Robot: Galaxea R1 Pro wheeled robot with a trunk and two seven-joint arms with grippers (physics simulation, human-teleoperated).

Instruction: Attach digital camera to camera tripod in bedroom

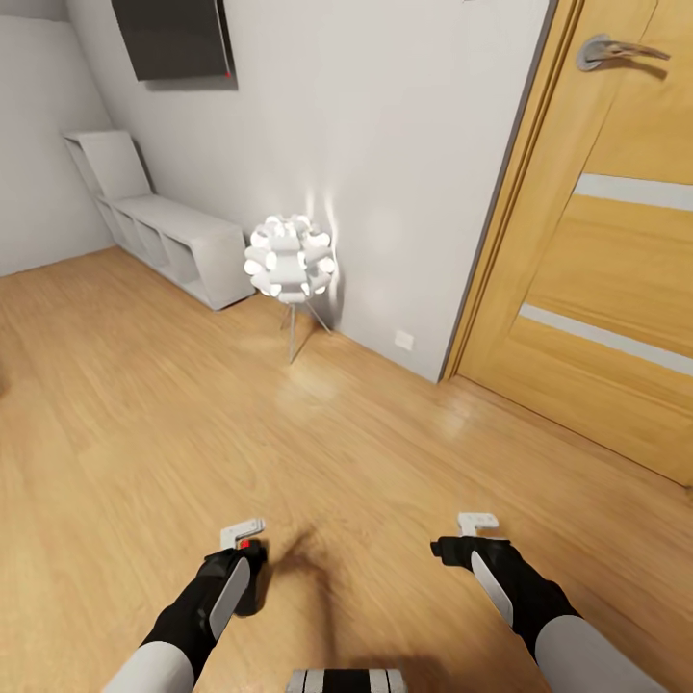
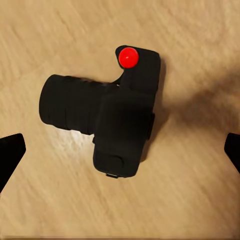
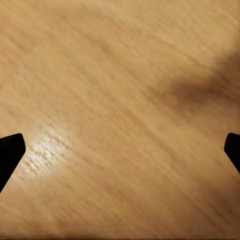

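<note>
Head view: both black-sleeved arms reach low over the light wood plank floor (image 1: 144, 404). The left end effector (image 1: 243, 568) sits right at the small boxy black digital camera with a red dot (image 1: 252, 577); the right end effector (image 1: 478, 539) hangs over bare planks. A white ball-cluster lamp on thin legs (image 1: 289, 260) stands by the white wall, between a low white shelf unit (image 1: 168, 236) and a honey-coloured wooden door (image 1: 597, 260).

Left wrist view: the camera (image 2: 107, 120) lies between widely spread fingertips (image 2: 10, 155), touching neither.

Right wrist view: fingertips (image 3: 10, 155) spread wide over floor.

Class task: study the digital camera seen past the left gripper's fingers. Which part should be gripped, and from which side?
Grip the digital camera across its boxy body, coming from its red-buttoned top, which faces the left gripper. The flat body sides suit the fingers; the round lens barrel probably would slip.
</note>
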